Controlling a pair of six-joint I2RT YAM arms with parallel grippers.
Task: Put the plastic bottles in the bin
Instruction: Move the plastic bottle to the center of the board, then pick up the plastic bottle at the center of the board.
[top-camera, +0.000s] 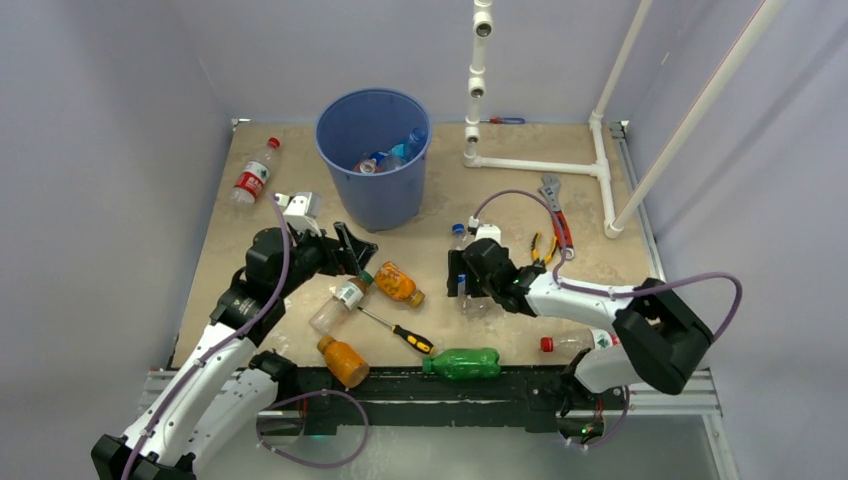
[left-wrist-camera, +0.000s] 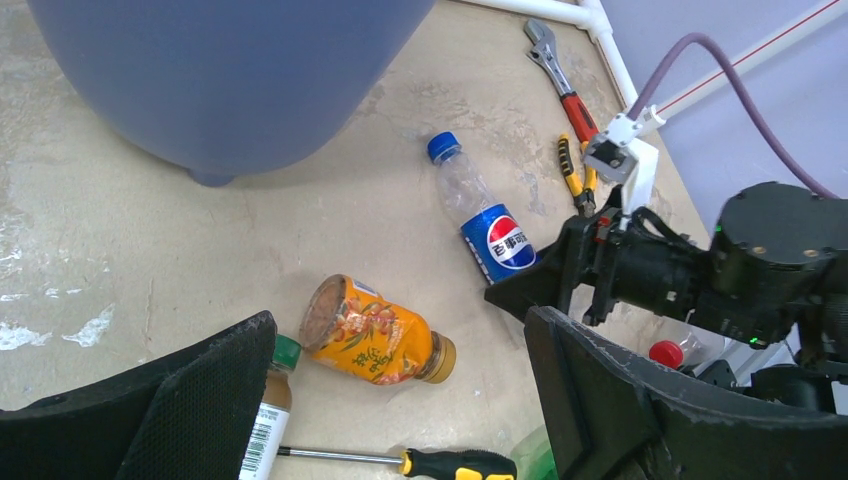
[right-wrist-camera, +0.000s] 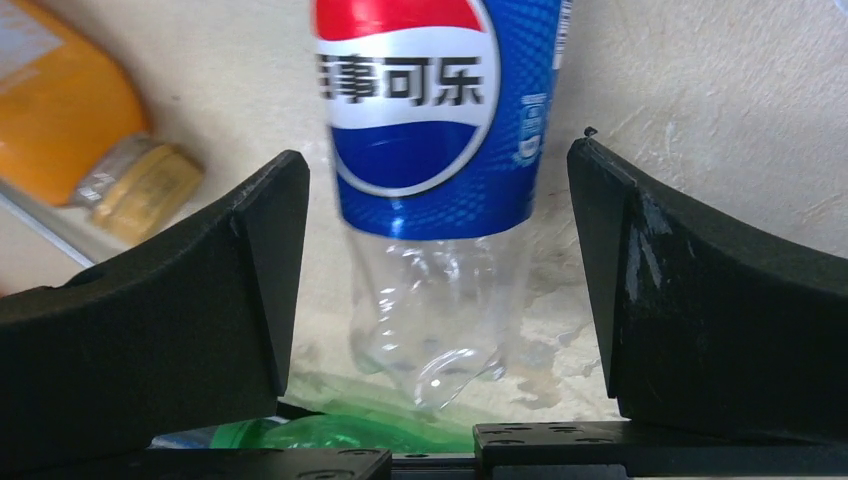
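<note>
Beige tabletop (top-camera: 450, 200): nearest, our right gripper (right-wrist-camera: 437, 160) stands spread wide astride the clear, blue-labelled plastic bottle (right-wrist-camera: 430, 100), lying flat, base toward us, cap (left-wrist-camera: 443, 146) pointing away. Our left gripper (left-wrist-camera: 400, 325) gapes wide too. Beyond we see the round blue plastic bin (top-camera: 380, 200).

A solid blue is shown by the round plastic bin (top-camera: 375, 200). A red, white and blue banded label is carried by the clear blue-capped plastic bottle (left-wrist-camera: 497, 235). The small translucent plastic bottle (top-camera: 463, 363) is tinted green throughout.
</note>
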